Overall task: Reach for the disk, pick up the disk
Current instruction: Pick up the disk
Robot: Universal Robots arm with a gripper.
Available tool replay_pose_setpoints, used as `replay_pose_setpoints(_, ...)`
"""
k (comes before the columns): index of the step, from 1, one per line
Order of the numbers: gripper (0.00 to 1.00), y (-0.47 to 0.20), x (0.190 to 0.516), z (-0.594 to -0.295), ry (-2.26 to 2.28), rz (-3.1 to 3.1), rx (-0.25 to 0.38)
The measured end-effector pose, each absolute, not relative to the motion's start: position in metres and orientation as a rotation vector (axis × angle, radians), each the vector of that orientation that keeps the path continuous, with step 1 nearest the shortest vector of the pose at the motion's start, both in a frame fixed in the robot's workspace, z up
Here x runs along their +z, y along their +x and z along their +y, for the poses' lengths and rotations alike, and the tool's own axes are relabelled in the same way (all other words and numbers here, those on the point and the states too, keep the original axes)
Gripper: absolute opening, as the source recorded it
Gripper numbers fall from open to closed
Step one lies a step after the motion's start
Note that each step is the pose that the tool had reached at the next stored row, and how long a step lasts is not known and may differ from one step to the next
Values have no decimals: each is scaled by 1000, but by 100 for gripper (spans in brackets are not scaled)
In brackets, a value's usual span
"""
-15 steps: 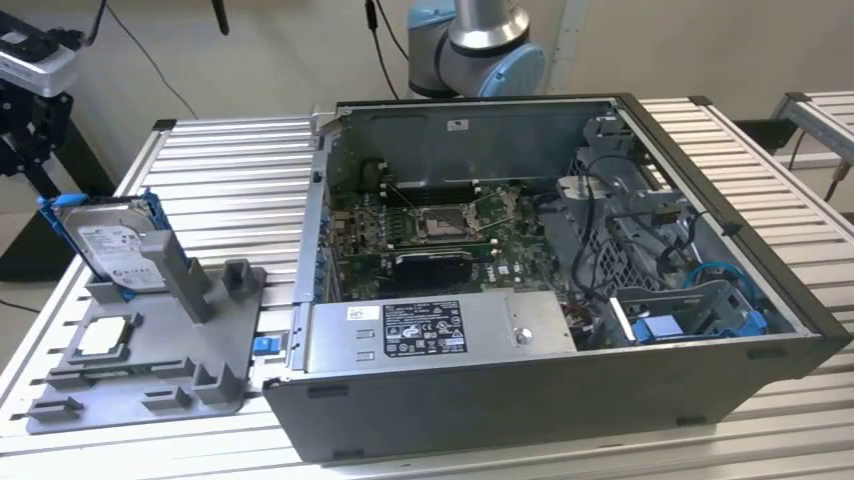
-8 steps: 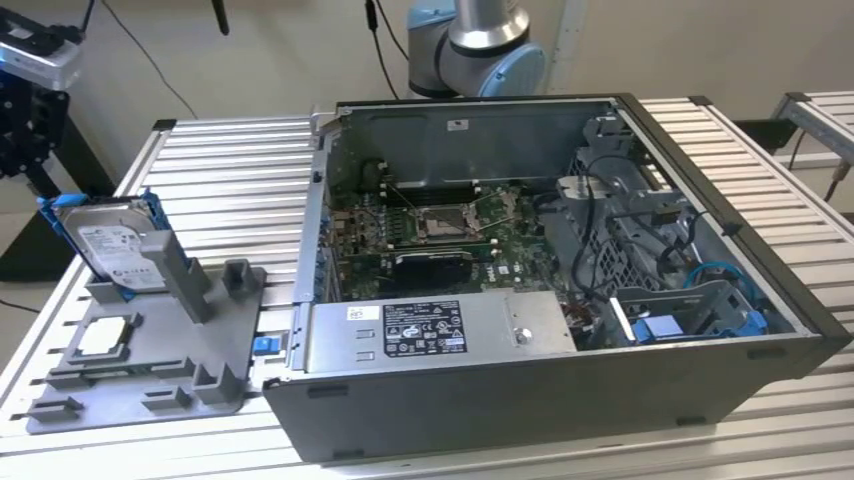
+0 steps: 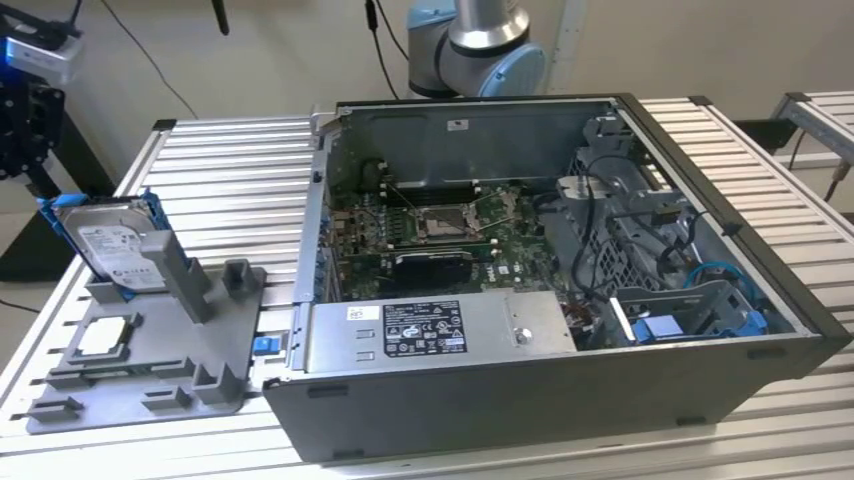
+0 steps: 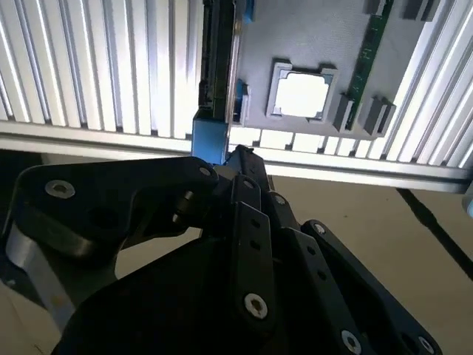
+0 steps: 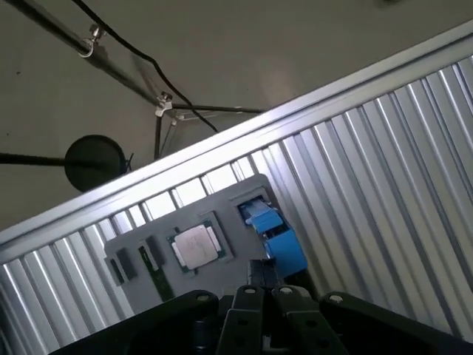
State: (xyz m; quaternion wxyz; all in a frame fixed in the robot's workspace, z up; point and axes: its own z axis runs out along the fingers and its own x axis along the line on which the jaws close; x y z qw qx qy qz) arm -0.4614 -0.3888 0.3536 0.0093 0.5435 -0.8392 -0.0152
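Exterior view: the disk sits in its gray holder, not picked up. In the first wrist view the end effector, pinched narrow and empty, is near it.

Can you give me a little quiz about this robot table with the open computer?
1. True or false: the disk lies flat inside the computer case.
2. What colour is the bracket around the disk? A red, B blue, C green.
3. What small square thing lies flat on the gray holder?
Key: 1 false, it stands on edge in the gray holder. 2 B. 3 the processor chip.
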Motion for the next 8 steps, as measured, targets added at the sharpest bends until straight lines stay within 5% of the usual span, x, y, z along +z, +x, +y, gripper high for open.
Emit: replay_pose_setpoints(8,0,-461,354,-389,1870,-2506,-40)
